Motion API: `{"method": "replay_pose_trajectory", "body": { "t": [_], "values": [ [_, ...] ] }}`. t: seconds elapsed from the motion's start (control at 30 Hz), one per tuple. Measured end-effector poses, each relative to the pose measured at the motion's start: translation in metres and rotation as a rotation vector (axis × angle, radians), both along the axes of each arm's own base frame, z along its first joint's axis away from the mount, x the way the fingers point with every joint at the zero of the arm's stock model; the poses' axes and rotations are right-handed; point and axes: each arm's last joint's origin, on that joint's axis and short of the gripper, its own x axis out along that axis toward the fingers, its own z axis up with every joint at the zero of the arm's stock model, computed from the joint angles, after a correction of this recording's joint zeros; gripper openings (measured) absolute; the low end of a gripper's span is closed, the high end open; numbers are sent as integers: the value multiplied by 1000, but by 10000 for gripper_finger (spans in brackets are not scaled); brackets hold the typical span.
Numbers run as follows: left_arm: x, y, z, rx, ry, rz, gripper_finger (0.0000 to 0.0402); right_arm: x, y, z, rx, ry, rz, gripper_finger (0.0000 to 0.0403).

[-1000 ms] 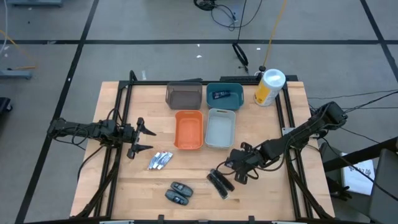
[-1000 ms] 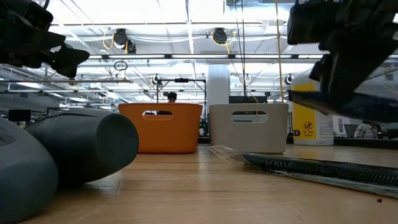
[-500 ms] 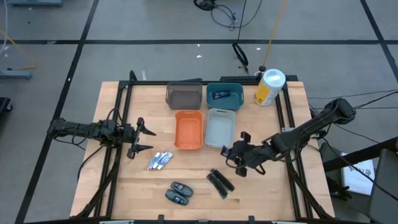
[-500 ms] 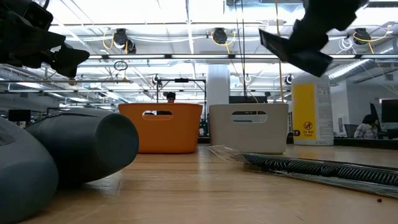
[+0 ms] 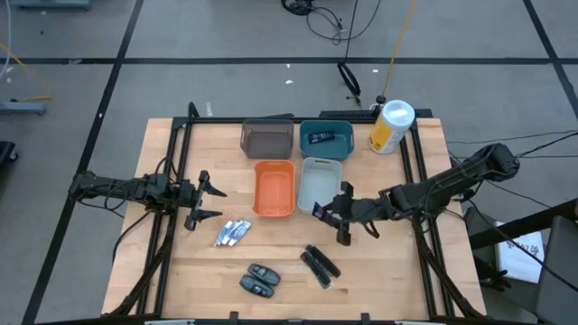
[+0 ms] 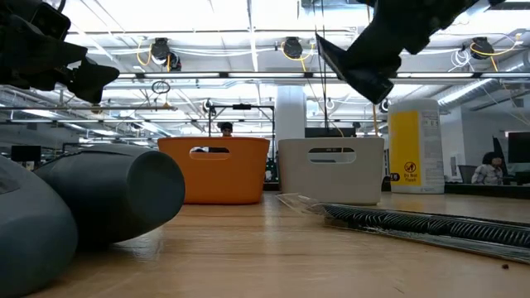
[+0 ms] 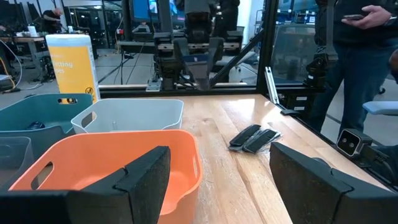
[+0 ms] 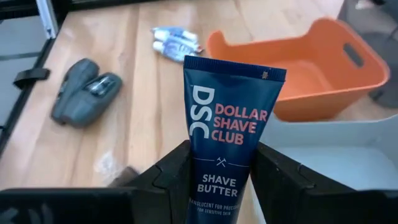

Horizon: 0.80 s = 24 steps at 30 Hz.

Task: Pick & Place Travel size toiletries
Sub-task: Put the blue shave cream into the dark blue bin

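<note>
Right gripper (image 5: 336,215) pinched a dark blue Dollar Shave Club tube (image 8: 231,134) beside the pale grey bin (image 5: 320,185); label readable only in right wrist view. Left gripper (image 5: 209,202) idled, fingers spread.

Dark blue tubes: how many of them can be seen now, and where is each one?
2. One dark blue tube is held by the right gripper near the pale grey bin; the other lies in the teal bin.

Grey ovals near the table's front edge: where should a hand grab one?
From straight above, fingers across the narrow width at mid-length. The grey ovals lie flat, side by side and apparently touching, so likely take one by its free long side, with the other finger wedged into the seam.
</note>
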Motion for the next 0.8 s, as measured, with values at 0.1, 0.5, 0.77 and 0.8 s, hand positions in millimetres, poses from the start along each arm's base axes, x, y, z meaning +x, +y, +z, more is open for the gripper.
{"method": "replay_pose_trajectory", "body": {
  "t": [0.1, 0.5, 0.77, 0.8],
  "values": [
    [0, 0, 0, 0, 0, 0, 274, 2, -11, 0, 6, -59, 15, 141],
    [0, 0, 1, -1, -6, 0, 274, 1, -57, -4, -37, -128, -81, 141],
    [0, 0, 1, -1, -7, 0, 274, -3, -84, 2, -90, -149, -161, 141],
    [0, 0, 1, -1, -6, 0, 274, -3, -87, 2, -94, -147, -171, 141]
  ]
}}
